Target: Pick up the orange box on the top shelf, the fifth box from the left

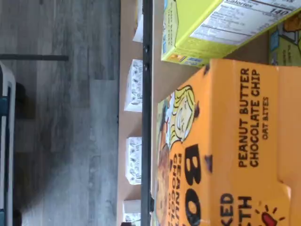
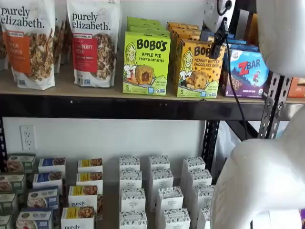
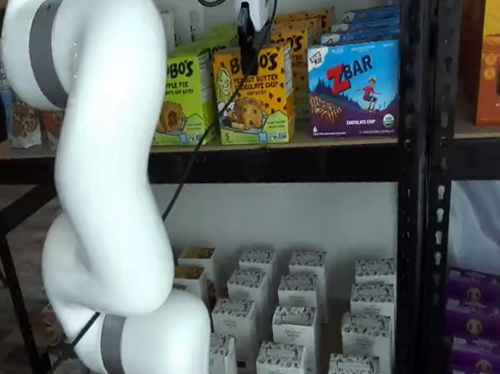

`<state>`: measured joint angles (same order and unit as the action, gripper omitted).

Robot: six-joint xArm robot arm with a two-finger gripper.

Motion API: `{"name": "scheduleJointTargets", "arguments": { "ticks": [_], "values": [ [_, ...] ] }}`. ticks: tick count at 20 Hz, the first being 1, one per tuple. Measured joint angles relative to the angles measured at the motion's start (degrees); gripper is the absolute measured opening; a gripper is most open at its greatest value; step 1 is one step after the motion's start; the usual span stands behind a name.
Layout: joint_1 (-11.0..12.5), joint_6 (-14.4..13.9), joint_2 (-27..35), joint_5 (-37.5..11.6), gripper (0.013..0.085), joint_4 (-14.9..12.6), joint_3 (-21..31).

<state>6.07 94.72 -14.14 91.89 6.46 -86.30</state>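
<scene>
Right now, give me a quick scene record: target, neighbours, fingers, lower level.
target: orange box, upright at the front edge of the top shelf
left neighbour: green box
right neighbour: ZBar box
gripper: in front of the target's upper face in both shelf views
fingers: black, seen as one dark shape; gap cannot be judged
grasp: not confirmed
lower level: rows of small white boxes
</scene>
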Motion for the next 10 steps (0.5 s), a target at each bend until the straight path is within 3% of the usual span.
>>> {"name": "scheduleJointTargets", "arguments": {
  "ticks": [10],
  "values": [
    [-1.17,-1.00,2.26,1.94,0.0850,-1.23,-2.47]
  ]
}}
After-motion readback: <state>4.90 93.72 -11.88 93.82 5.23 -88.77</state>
